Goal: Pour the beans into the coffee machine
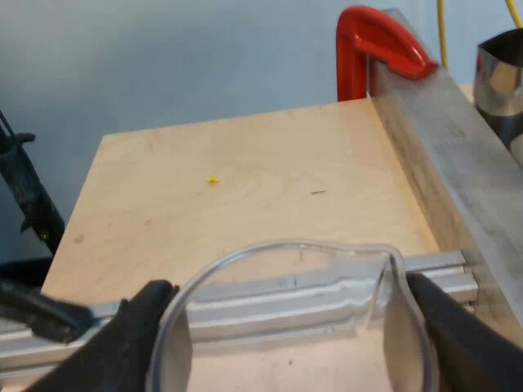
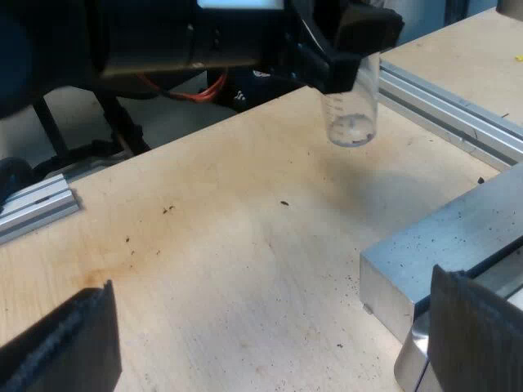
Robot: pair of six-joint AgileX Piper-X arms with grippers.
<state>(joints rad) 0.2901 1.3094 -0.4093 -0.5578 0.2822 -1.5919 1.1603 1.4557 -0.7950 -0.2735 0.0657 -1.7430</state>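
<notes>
My left gripper is shut on a clear measuring glass, one black finger on each side of its rim. I look down into the glass from above, with its spout towards a grey metal slab. In the right wrist view the same glass hangs upright above the wooden table, held by the left gripper; I see no beans in it. My right gripper is open, its fingers wide apart over the bare wood with nothing between them.
A red clamp grips the end of the grey metal slab, and a shiny metal jug stands beyond it. Aluminium rails cross the wooden table. A grey metal block lies near my right fingers. Dark crumbs dot the wood.
</notes>
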